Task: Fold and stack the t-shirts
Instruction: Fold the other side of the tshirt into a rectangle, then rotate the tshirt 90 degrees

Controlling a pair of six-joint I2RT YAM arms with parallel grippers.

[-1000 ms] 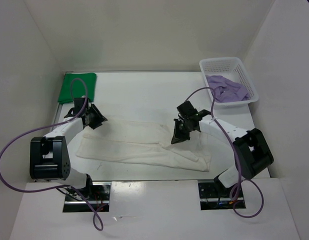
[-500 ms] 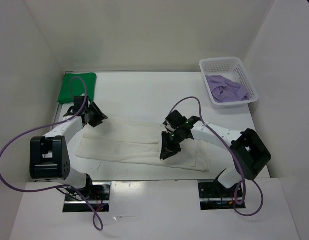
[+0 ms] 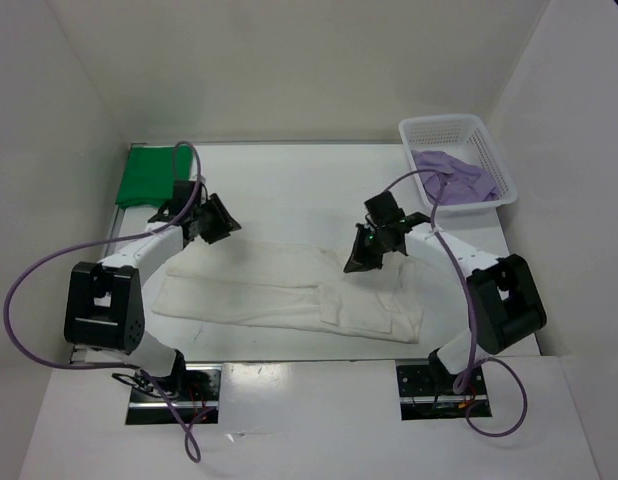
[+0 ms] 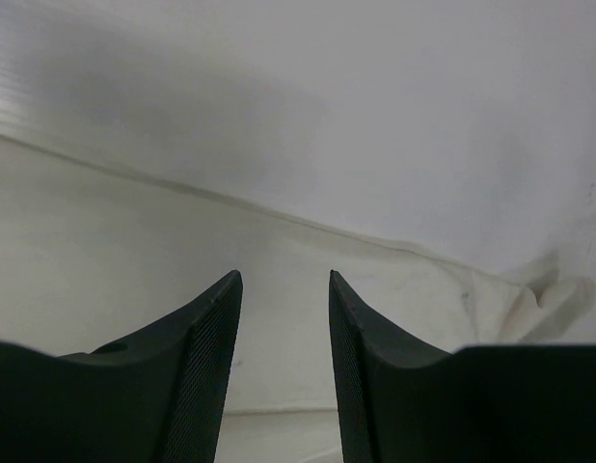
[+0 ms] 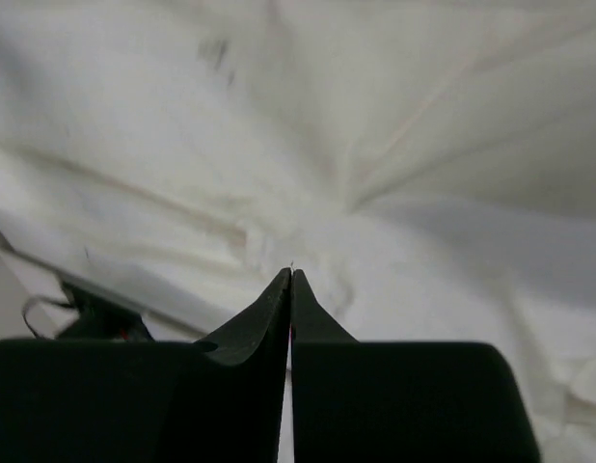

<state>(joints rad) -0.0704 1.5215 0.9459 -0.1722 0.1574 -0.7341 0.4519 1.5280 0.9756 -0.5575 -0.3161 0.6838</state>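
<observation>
Shirts: one folded, two to go

Your green shirt (image 3: 154,175) lies folded at the tabletop's (image 3: 299,190) far left corner. The white shirt (image 3: 279,290) sprawls along the near edge, half folded. The purple shirt (image 3: 454,175) waits in the basket (image 3: 444,127), far right corner. Your left gripper (image 3: 221,220) stands apart, empty; the right gripper (image 3: 356,263) is pinched together, perhaps on white cloth.

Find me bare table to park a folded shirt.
Free: the far strip of table between the green shirt and the basket, beyond the white shirt. Crowded: the near half, where the white shirt spreads, with the left gripper and right gripper at its far edge. The purple shirt lies in the basket.
</observation>
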